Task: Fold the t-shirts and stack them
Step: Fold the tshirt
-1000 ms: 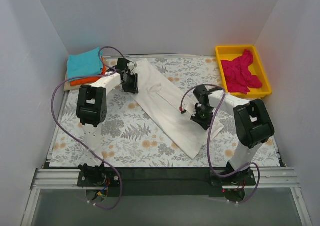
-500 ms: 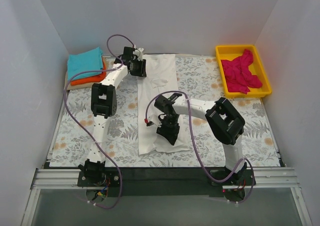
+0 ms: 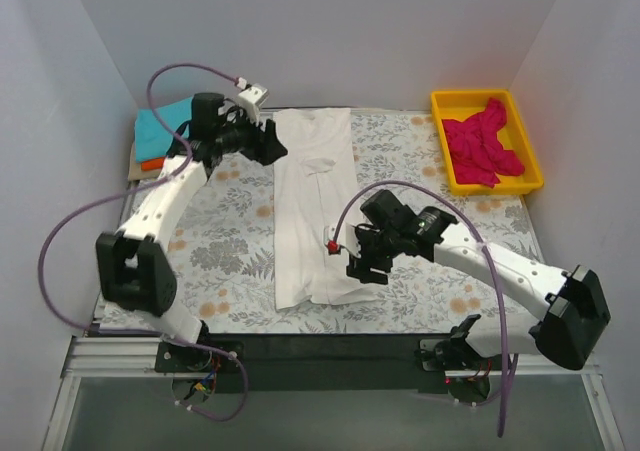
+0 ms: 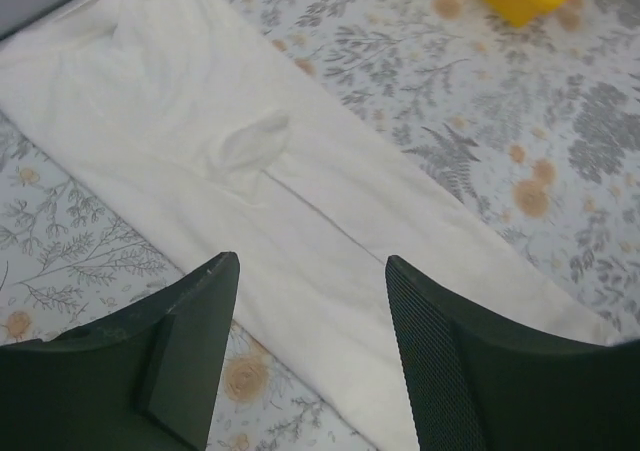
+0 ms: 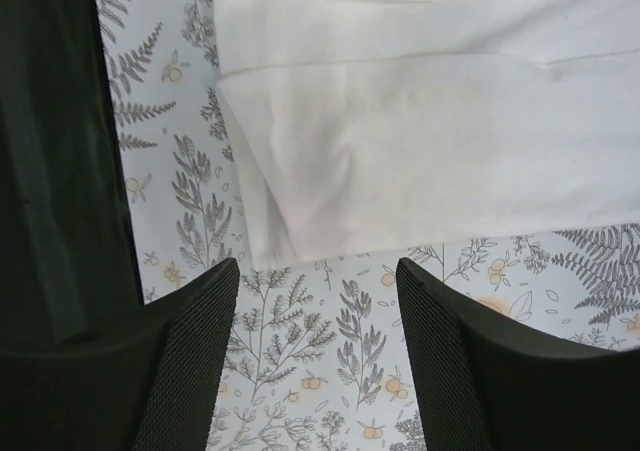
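The cream-white t-shirt (image 3: 312, 211) lies as a long folded strip down the middle of the floral table cloth (image 3: 215, 241), with bare cloth on either side. The left gripper (image 3: 268, 146), released and empty, hovers by the strip's far-left edge. The right gripper (image 3: 366, 267), likewise slack, is by its near-right corner. The top view shows the teal t-shirt (image 3: 160, 126) atop the orange t-shirt (image 3: 150, 162) and the magenta-pink t-shirt (image 3: 480, 146) in the yellow tray (image 3: 447, 99).

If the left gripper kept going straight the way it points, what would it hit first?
Probably the cream-white t-shirt, lying flat right ahead between the open fingers of the left gripper; how far off is unclear.
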`<action>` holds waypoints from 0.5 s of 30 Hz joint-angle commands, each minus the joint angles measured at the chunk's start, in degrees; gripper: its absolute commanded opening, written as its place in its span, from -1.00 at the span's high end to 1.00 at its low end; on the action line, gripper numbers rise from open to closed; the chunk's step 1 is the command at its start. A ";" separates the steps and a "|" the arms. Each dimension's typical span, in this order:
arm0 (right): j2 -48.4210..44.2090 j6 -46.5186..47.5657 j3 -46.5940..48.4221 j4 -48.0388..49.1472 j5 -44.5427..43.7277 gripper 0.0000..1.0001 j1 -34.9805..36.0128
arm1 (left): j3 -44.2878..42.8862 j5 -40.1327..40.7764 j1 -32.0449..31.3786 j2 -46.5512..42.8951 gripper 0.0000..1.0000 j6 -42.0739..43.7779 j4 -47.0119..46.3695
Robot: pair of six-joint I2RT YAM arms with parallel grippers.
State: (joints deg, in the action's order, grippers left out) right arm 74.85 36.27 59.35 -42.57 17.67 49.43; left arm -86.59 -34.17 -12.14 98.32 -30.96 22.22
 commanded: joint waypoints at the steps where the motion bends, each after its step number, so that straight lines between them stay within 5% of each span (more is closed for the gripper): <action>1: -0.75 4.86 -6.52 5.99 -6.06 -0.17 0.67 | 15.79 -7.82 -0.69 -14.53 -0.13 10.11 0.37; 6: 0.03 4.52 -11.19 11.62 -6.17 0.10 1.37 | 39.69 -7.84 -7.17 -35.17 0.00 22.60 4.58; 15: -2.86 5.65 -20.23 17.96 -6.95 -0.06 5.84 | 59.41 1.19 -25.46 -50.24 -0.06 25.08 3.28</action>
State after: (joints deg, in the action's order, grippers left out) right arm 74.00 40.82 40.75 -28.45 11.14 53.43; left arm -29.23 -37.93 -33.21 51.77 -8.10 28.03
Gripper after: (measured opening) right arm 0.523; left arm 0.520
